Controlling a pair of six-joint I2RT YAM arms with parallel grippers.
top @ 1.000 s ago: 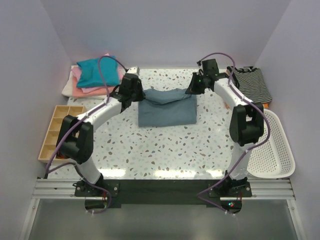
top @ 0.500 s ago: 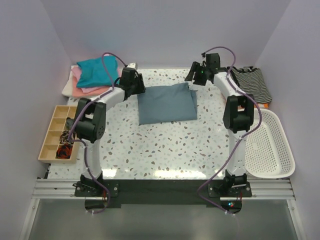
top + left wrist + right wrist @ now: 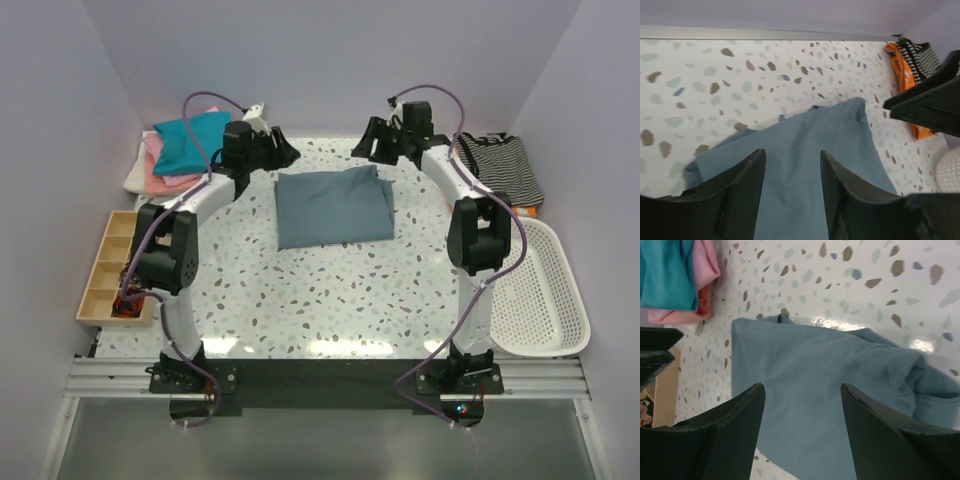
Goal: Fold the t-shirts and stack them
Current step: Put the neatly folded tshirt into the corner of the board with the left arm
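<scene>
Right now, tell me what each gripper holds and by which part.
Nothing is held. The left gripper and the right gripper stand open and empty near the far edge of the folded slate-blue t-shirt lying on the table.

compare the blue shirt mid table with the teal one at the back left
The slate-blue shirt is dull grey-blue; the teal shirt is bright. The slate-blue shirt lies alone on the table; the teal shirt tops a pink and white pile. The slate-blue one covers more area. Both are folded.
</scene>
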